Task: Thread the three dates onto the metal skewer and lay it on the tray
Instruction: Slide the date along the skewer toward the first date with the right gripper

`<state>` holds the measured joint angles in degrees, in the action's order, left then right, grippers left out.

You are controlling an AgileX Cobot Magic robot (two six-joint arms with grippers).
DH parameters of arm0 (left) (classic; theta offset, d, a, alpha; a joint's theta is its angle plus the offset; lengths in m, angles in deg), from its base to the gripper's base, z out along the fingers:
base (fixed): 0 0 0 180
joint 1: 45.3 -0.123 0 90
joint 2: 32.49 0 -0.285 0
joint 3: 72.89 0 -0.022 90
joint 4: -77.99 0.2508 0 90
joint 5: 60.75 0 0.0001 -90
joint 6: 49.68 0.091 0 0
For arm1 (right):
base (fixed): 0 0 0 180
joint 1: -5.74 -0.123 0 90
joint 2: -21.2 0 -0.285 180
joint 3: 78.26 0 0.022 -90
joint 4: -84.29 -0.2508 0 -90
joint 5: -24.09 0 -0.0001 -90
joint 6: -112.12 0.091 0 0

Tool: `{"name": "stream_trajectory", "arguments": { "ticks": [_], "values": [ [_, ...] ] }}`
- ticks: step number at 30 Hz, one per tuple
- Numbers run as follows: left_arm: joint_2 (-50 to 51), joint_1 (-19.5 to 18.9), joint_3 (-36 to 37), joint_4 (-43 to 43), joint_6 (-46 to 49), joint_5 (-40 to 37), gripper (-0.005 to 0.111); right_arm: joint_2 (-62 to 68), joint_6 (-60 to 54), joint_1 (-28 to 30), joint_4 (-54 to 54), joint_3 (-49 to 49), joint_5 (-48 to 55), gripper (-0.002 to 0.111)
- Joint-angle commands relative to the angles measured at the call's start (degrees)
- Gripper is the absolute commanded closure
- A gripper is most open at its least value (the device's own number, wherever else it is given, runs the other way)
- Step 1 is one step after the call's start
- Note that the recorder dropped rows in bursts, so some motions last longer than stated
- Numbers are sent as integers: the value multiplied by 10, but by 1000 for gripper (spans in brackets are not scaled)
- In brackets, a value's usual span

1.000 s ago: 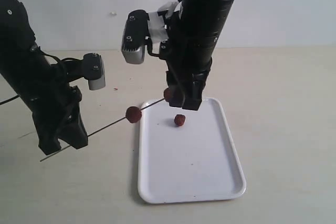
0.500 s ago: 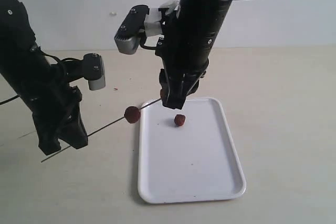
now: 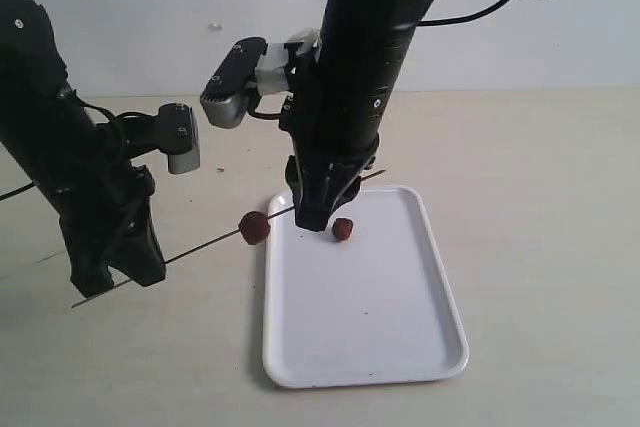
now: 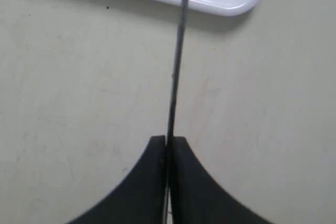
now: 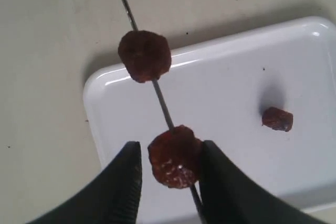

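The left gripper [image 4: 168, 141] is clamped tight on the thin grey metal skewer [image 4: 177, 56], which slants out over a corner of the flat white plastic tray [image 5: 220, 77]. One wrinkled reddish-brown date [image 5: 144, 56] sits on the skewer at the tray's rim. A second date [image 5: 175, 156] is threaded further along, above the tray, between the parted jaws of the right gripper [image 5: 170, 150], with a sliver of gap on one side. The third date [image 5: 277, 118] lies loose on the tray.

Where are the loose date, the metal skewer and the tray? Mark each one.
loose date [image 3: 343, 230], exterior view, middle of its body.
metal skewer [image 4: 176, 66], left wrist view, bare shaft.
tray [image 3: 370, 317], exterior view, bare floor.
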<state>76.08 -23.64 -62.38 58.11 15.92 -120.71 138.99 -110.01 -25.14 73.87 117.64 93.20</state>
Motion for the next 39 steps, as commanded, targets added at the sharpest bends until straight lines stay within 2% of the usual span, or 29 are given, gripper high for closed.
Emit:
{"name": "stream_trajectory", "arguments": {
  "ticks": [1, 6, 14, 24, 39],
  "values": [
    [-1, 2, 1, -20, -16, 16, 107, 0, 3, -5, -33, -2, 9, 71],
    [-1, 2, 1, -39, -16, 20, 107, 9, -2, -5, -78, -2, 9, 71],
    [-1, 2, 1, -39, -16, 21, 107, 20, 2, -5, -81, 0, 9, 71],
    [-1, 2, 1, -39, -15, 20, 107, 20, 44, -5, -67, 0, 9, 51],
    [-1, 2, 1, -39, -14, 20, 107, -19, 92, -5, 3, 0, 3, 50]
  ]
}}
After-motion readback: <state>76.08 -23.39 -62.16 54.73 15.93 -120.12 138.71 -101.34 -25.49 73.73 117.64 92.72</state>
